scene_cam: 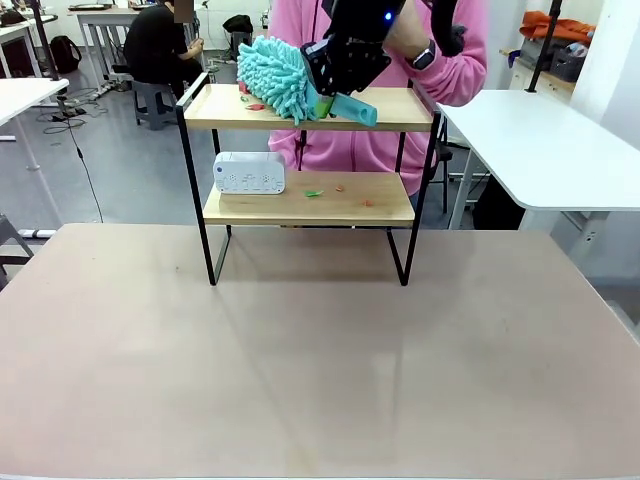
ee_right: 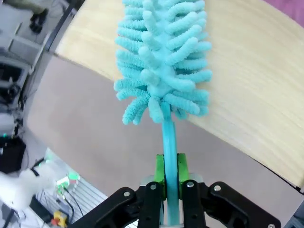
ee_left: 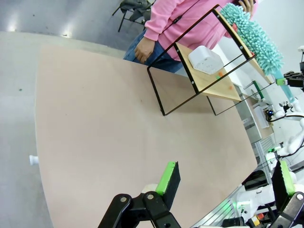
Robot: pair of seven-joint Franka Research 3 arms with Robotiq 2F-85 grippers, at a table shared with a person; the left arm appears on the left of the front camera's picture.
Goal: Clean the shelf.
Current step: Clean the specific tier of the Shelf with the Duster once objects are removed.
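Up top, the right pincer [ee_right: 171, 167] clamps the duster [ee_right: 164, 61] by its handle, the fluffy head seemingly brushing the top board of the shelf [scene_cam: 395, 108], which stands at the far side of the bench [scene_cam: 320, 360]. Above the bench, the left pincer [ee_left: 227, 183] gapes wide, holding nothing.

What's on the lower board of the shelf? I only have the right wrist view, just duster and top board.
Observer: A white box-shaped device stands at the left end of the lower board, with small green and red scraps to its right.
Operator: Any scraps on the top board?
Observer: Yes, red and green bits lie near the top board left end, beside the duster head that the right gripper holds.
Operator: Where's the left gripper?
Observer: The left gripper is open, near the table edge, apart from the shelf.
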